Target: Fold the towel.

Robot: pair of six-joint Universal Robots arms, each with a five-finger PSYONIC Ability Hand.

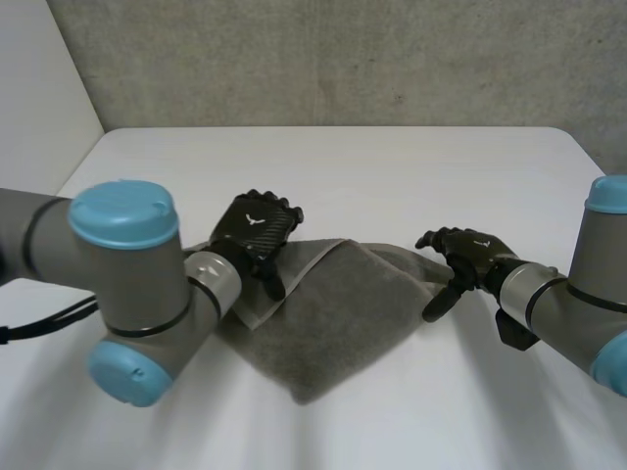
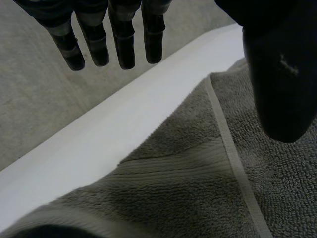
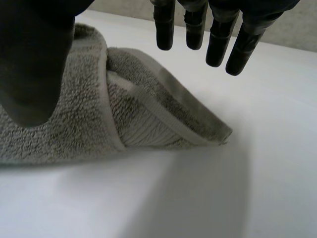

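Note:
A grey towel point(image 1: 333, 308) lies folded over itself in the middle of the white table point(image 1: 392, 166). My left hand point(image 1: 257, 230) hovers over the towel's left far edge. In the left wrist view its fingers point(image 2: 124, 42) hang straight and its thumb point(image 2: 280, 84) stands apart above the towel point(image 2: 198, 183), holding nothing. My right hand point(image 1: 470, 257) is at the towel's right corner. Its fingers point(image 3: 218, 37) are straight and its thumb point(image 3: 34, 64) is wide apart. The doubled corner of the towel point(image 3: 148, 111) lies free on the table under that hand.
A grey wall point(image 1: 343, 59) runs behind the table's far edge. Bare table surface lies beyond the towel and in front of it point(image 1: 441, 411). My left arm's elbow point(image 1: 127, 284) stands close to the towel's left side.

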